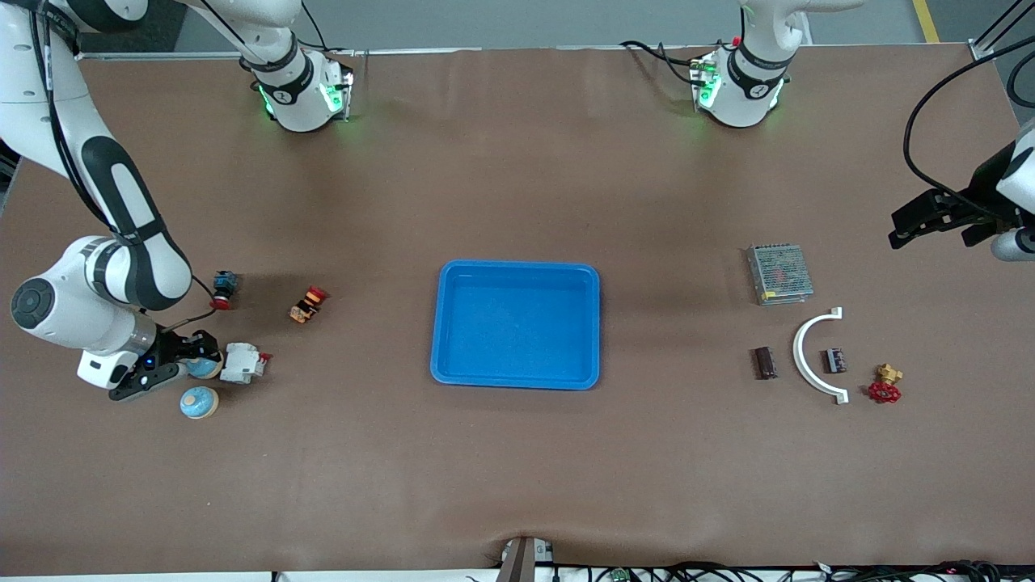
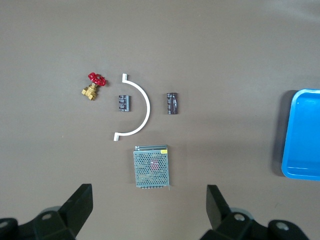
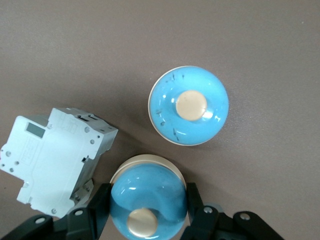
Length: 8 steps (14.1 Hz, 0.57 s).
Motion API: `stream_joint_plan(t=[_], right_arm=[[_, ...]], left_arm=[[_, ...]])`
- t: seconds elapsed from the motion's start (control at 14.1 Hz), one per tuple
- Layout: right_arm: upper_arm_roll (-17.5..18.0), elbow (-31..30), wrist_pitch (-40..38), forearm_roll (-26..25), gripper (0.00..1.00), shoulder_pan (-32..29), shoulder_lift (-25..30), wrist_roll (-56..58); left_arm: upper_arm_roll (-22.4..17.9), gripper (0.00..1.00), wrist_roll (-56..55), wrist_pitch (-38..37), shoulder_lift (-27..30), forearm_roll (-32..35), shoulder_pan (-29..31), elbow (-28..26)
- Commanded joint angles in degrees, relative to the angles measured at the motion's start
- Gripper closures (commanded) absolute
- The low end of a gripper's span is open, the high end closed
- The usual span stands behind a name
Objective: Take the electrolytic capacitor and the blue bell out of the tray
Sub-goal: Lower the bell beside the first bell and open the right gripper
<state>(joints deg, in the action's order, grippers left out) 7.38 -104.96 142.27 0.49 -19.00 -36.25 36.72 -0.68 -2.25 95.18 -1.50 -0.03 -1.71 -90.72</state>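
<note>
My right gripper (image 1: 184, 361) is down at the right arm's end of the table, its 2 fingers clamped on the sides of a blue bell (image 3: 148, 199) with a cream button on top. In the right wrist view a finger (image 3: 99, 204) presses each flank of that bell. A 2nd blue bell (image 1: 199, 402) sits just beside it, nearer the front edge, its dome marked with small dark scuffs. A white circuit breaker (image 1: 242, 363) lies close against the gripped bell; it has a small grey window on its face, but I cannot read any writing on it. A red-capped push button (image 1: 309, 304) and a dark switch with a red base (image 1: 223, 289) lie farther from the front edge.

My left gripper (image 1: 930, 217) hangs in the air near the left arm's end of the table with its fingers spread wide and nothing between them. Below it the left wrist view shows a perforated metal power supply (image 2: 151, 166) with a yellow sticker too small to read, a white curved bracket (image 2: 137, 108), 2 dark capacitors, one (image 2: 172, 103) outside the curve and another (image 2: 124, 102) inside it, their printing illegible, and a brass valve with a red handwheel (image 2: 93, 86).

A blue tray (image 1: 517, 323) sits at the middle of the table.
</note>
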Motion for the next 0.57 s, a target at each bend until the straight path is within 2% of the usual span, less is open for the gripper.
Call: stream_joint_plan(t=[0.0,0.28,0.35,0.42,0.49], right_arm=[[0.97,-0.16,0.99,0.66,1.0,-0.95,-0.4,1.16],[0.97,-0.07,1.52,0.66,1.0,-1.04,-0.84,1.07],[0.97,-0.07,1.52,0.66,0.94,-0.95,-0.84,0.99],[0.97,0.02,1.61,0.66,0.01,-0.95,-0.93,0.81],[0.97,0.02,1.78,0.66,0.0,-1.04,-1.01,0.81]], left_arm=[[-0.37,0.0,0.76,-1.4,0.45,-0.76,0.13,1.5],[-0.11,0.0,0.32,-1.4,0.01,-0.5,-0.13,2.21],[-0.11,0.0,0.4,-1.4,-0.08,-0.58,-0.13,2.65],[-0.02,0.0,0.58,-1.4,-0.08,-0.67,-0.05,2.83],[-0.02,0.0,0.32,-1.4,-0.17,-0.67,-0.04,2.74]])
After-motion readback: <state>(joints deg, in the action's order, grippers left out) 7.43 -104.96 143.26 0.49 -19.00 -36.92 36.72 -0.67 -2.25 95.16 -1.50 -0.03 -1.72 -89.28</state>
